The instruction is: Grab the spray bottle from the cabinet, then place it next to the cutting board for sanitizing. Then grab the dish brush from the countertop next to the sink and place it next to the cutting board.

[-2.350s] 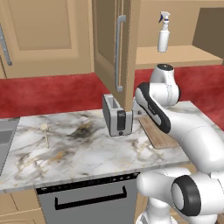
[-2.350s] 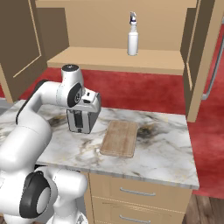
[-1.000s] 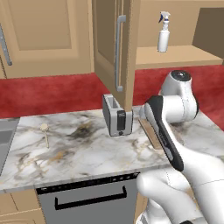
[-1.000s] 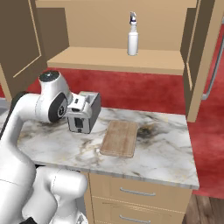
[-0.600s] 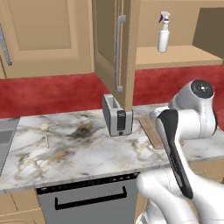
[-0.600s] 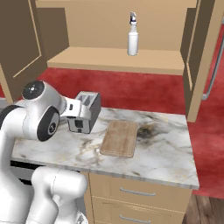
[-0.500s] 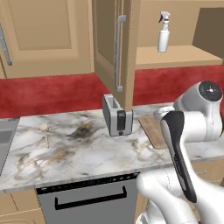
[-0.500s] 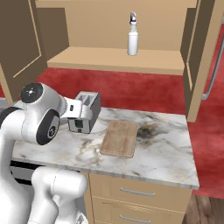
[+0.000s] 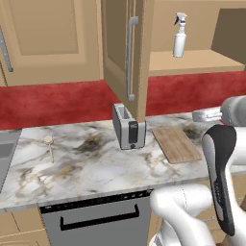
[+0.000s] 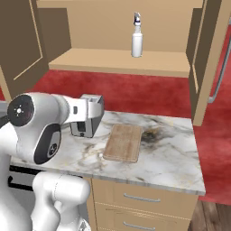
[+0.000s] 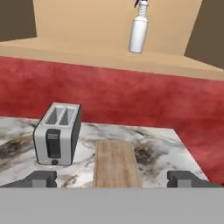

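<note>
Apparently nothing is done yet: spray bottle (image 11: pixel 138 30) stands on the cabinet (image 11: pixel 96 57) shelf, well above the wide-open, empty fingers (image 11: pixel 42 178); brush untouched.

The spray bottle (image 10: pixel 136 40) stands upright on the open cabinet's (image 10: pixel 122 61) bare shelf. Below, the cutting board (image 10: pixel 123 142) lies flat on the countertop (image 10: pixel 173 155), just beside a toaster (image 10: pixel 88 118) partly hidden behind the white arm.

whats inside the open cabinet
Inside the cabinet, the spray bottle stands upright on a bare wooden shelf. Nothing else shows on it; the open door hides part of the inside in the left base view.
</note>
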Available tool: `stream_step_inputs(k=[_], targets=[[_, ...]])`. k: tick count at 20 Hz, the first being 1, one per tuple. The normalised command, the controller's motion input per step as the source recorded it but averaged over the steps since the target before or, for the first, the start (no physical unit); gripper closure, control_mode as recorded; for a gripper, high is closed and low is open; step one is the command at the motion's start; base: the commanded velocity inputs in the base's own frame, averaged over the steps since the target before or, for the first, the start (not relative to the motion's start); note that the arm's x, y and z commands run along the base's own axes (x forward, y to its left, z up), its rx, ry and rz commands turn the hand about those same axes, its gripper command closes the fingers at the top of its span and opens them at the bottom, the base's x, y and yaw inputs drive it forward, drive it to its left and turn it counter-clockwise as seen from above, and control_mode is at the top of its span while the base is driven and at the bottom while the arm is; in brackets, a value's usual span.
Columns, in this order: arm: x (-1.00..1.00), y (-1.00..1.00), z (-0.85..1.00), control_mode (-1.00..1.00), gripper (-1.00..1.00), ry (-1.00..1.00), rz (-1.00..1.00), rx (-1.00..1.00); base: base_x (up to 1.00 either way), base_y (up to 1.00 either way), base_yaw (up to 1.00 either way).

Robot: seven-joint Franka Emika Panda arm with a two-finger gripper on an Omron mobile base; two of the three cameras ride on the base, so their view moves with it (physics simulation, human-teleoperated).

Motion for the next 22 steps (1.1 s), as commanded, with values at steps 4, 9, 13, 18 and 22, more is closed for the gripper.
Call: stream_step_inputs(k=[4,9,13,18,22], targets=[[-0.29,-0.30,0.73,-1.00,-1.00,-0.30,0.00,-0.01,0.00,0.00,0.00],[-0.14,-0.24,0.65,-1.00,-1.00,-0.24,0.00,0.00,0.00,0.00,0.00],[0.00,-0.17,0.55,-1.00,-1.00,-0.20,0.00,0.00,0.00,0.00,0.00],[0.00,-0.09,0.47,-1.00,-1.00,-0.09,0.00,0.00,0.00,0.00,0.00],[0.11,-0.01,0.33,-1.00,-1.00,-0.02,0.00,0.00,0.00,0.00,0.00]])
